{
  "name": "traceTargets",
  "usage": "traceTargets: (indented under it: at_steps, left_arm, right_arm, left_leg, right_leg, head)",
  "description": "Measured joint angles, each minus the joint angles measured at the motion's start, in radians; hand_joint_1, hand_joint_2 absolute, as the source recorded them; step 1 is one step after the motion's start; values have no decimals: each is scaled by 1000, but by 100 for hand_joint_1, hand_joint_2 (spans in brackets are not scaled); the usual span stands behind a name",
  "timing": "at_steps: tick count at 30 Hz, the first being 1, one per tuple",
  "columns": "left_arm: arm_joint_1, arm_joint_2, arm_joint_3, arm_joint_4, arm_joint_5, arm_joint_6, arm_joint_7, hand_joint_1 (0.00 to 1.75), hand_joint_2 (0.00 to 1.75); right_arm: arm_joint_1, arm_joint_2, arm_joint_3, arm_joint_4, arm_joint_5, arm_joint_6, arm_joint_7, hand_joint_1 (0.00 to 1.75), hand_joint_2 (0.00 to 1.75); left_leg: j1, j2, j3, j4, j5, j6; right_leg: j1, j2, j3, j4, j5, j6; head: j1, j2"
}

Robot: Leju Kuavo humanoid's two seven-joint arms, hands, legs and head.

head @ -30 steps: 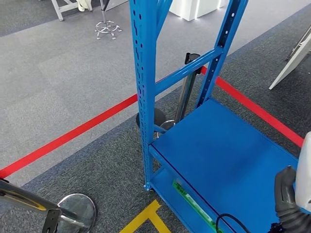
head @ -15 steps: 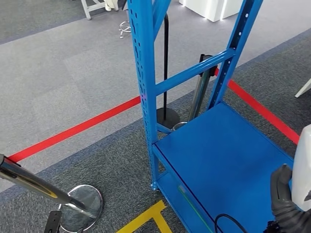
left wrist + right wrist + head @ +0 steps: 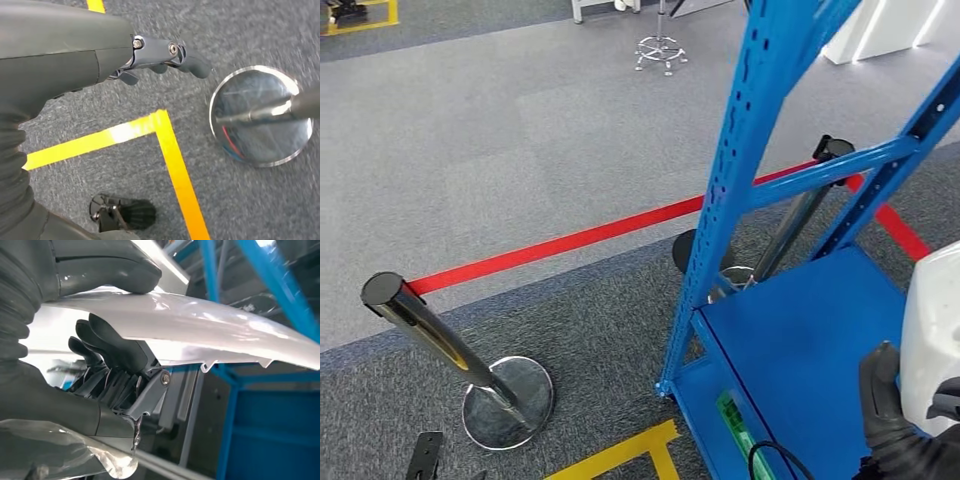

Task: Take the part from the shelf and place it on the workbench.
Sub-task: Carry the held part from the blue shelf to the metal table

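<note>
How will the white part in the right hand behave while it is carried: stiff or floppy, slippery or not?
The white part looks like a thin moulded shell that holds its curve beyond the right hand, so probably stiff and fairly light. Its glossy surface suggests it may slip. The thumb presses one face, the fingers the other, so it could pivot.

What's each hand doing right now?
Left hand: empty, fingers extended, open.
Right hand: holding the white part.

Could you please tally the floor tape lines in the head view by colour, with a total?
Red floor tape lines: 0
Yellow floor tape markings: 2
Total: 2
</note>
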Motion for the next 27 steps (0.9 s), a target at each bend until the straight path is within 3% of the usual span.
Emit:
traceTargets:
  at_steps: [2,3,4,5,7,9,11,12,14,16,18,19,20,21,23,25,27]
  left_arm:
    - [-2,1,0,0,0,1,0,0,175]
    - [-1,1,0,0,0,1,0,0,175]
    - [-1,1,0,0,0,1,0,0,175]
    - [-1,1,0,0,0,1,0,0,175]
    - [-2,0,0,0,0,1,0,0,175]
    - [-3,-1,0,0,0,1,0,0,175]
    - [-1,1,0,0,0,1,0,0,175]
    - [1,1,0,0,0,1,0,0,175]
    - [0,1,0,0,0,2,0,0,175]
    - [-4,0,0,0,0,2,-1,0,175]
    - [-4,0,0,0,0,2,-1,0,175]
    - [-3,1,0,0,0,2,-2,0,175]
    - [-3,1,0,0,0,2,-2,0,175]
    - [-3,2,0,0,0,2,-2,0,175]
    - [-6,3,0,0,0,2,-3,0,175]
    - [-9,3,0,0,0,2,-3,0,175]
    - [-7,4,0,0,0,2,-3,0,175]
  right_arm:
    - [0,0,2,0,1,0,0,175,175]
    - [0,-1,2,0,2,0,0,175,175]
    - [0,-1,2,0,2,0,0,175,175]
    - [0,-1,3,0,3,0,0,175,175]
    - [0,-1,3,0,3,0,1,175,175]
    - [0,-1,4,0,3,0,1,175,175]
    - [0,-1,8,0,6,0,1,175,175]
    - [-1,-1,10,1,9,0,1,175,175]
    - [-1,-1,14,1,15,0,3,175,175]
    - [-1,-1,17,1,20,0,4,175,175]
    - [-2,-1,21,2,28,0,7,175,175]
    - [-2,-1,24,2,33,0,9,175,175]
    - [-3,-1,27,2,37,0,10,175,175]
    - [-4,-1,31,2,41,0,12,175,175]
    - [-5,-1,37,3,47,0,15,175,175]
    - [-6,-1,43,4,54,0,19,175,175]
    - [-8,-2,50,5,58,0,22,175,175]
  left_leg:
    - [-1,-24,0,0,-1,3]
    - [-1,-37,1,0,-1,4]
    - [-1,-52,4,0,-2,3]
    - [-1,-67,6,0,-2,3]
    - [-1,-96,10,2,-4,-1]
    - [2,-119,2,4,-2,-12]
    - [6,-141,-7,2,4,-26]
    - [7,-137,-10,5,1,-32]
    - [5,-94,-33,59,-34,-41]
    - [5,-41,-89,184,-95,-49]
    - [8,-25,-133,279,-124,-54]
    - [9,-22,-129,275,-112,-55]
    - [9,-17,-106,232,-82,-55]
    - [9,-2,-69,162,-46,-53]
    - [0,41,-5,41,-8,-45]
    - [-9,56,9,3,-9,-33]
    - [-8,34,6,-2,-7,-20]
  right_leg:
    - [0,21,-77,140,-45,1]
    - [0,23,-101,170,-40,0]
    - [0,25,-104,156,-12,-2]
    - [0,32,-88,102,31,-5]
    - [-3,71,-35,-40,109,-12]
    - [-4,104,-1,-113,126,-18]
    - [-3,94,8,-126,123,-26]
    - [-3,81,10,-131,127,-31]
    - [-5,52,18,-142,131,-43]
    - [-1,21,22,-143,130,-49]
    - [1,-10,23,-143,127,-51]
    - [1,-24,25,-143,125,-50]
    - [2,-37,28,-143,122,-49]
    - [2,-49,33,-143,119,-47]
    - [7,-71,40,-141,110,-38]
    - [13,-91,43,-140,103,-28]
    - [11,-98,45,-138,96,-18]
  head:
    - [1,0]
    - [1,0]
    - [1,0]
    - [1,0]
    - [1,0]
    - [1,0]
    - [1,0]
    - [0,0]
    - [-5,0]
    - [-9,0]
    - [-9,0]
    - [-9,0]
    - [-9,0]
    - [-9,0]
    - [-9,0]
    - [-8,0]
    - [-8,0]
